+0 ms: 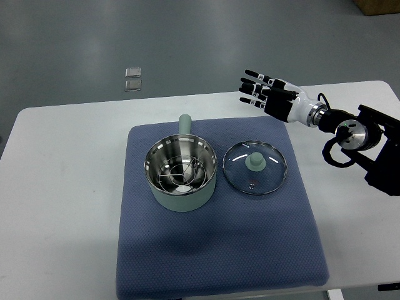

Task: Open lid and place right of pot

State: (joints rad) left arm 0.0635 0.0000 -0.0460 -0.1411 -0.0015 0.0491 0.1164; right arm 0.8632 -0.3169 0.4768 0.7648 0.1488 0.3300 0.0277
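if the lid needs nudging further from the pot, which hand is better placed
Right, probably. The right robot hand is the only one in view, fingers spread, holding nothing, over the table's far edge just beyond the lid. The lid lies on the mat right of the pot. The left arm is out of view.

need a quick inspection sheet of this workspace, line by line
surface: white table with a blue mat laid on it
job's things: pot open, on the mat, handle pointing away from the robot, wire rack inside; glass lid lying flat on the mat to the right of the pot, knob up, apart from it
clutter: nothing seen on the table
hands: right hand raised above the table's far right part, fingers spread, holding nothing; left hand not in view
cables: black cable looping at the right arm's wrist
surroundings: grey floor; two small clear packets on the floor beyond the table; brown box corner at top right
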